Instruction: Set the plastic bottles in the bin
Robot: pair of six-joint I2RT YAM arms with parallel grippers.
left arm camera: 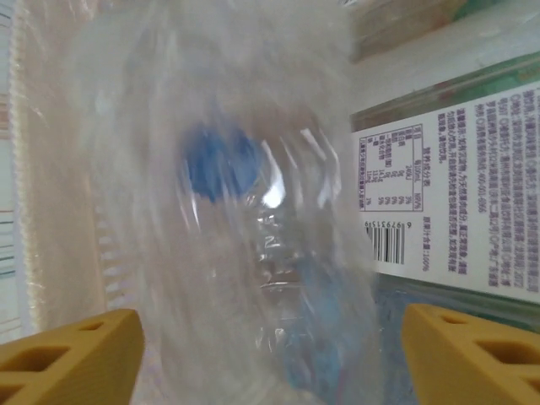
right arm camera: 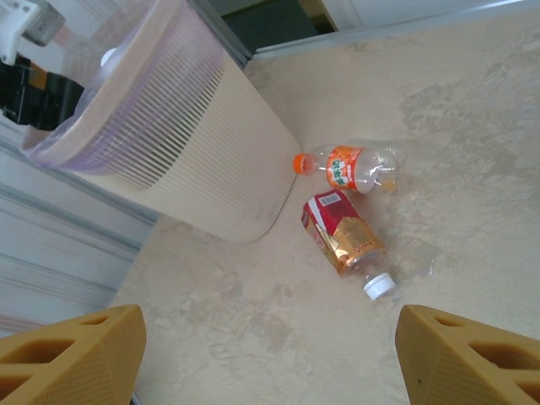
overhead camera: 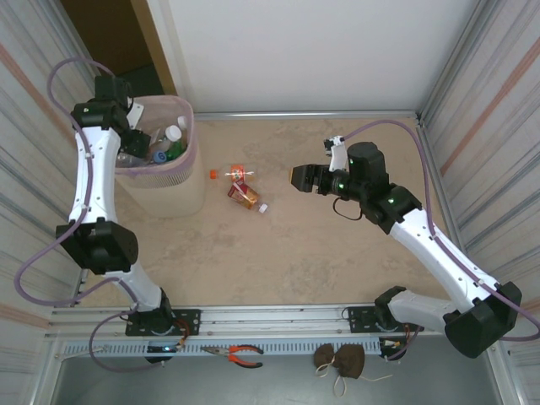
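Near edge, by the arm bases: red-handled pliers [overhead camera: 240, 354] and a brown pouch [overhead camera: 342, 359] lie on the rail. Neither belongs to the task.

The right arm [overhead camera: 439, 253] reaches out over the surface [overhead camera: 321, 261]. The right jaws stand wide open, with nothing between the yellow fingers [right arm camera: 76, 354]. They hang above the surface, well apart from any bottle, and the wrist camera looks toward two loose ones.

Both loose bottles lie flat near the bin's foot. The red-label bottle [overhead camera: 246, 197], white cap, is the nearer. The orange-label bottle [overhead camera: 232, 174] is beyond it, its orange cap just beside the bin wall. Cannot tell whether the two touch.

The bin [overhead camera: 173, 194] stands upright at the far left. Inside are several binned bottles [overhead camera: 169, 145], green and clear.

The left arm [overhead camera: 89, 181] stretches to the bin, with the left jaws over its mouth. In the left wrist view the fingers [left arm camera: 67, 354] are spread wide. The clear blue-capped bottle [left arm camera: 245, 236] sits blurred between them, with a gap on the right-finger side. Beside it, a white printed label [left arm camera: 447, 202] on a bottle lying in the bin.

Judgement: the step in hand is the drop of the clear bottle, which is unclamped and not gripped. The task looks nearly done, with two bottles left on the surface.

Next move, as I read it: the left arm lifts clear of the rim. The right jaws come down across the red-label bottle's body, close gently on its thin wall, then carry it high enough to clear the rim.
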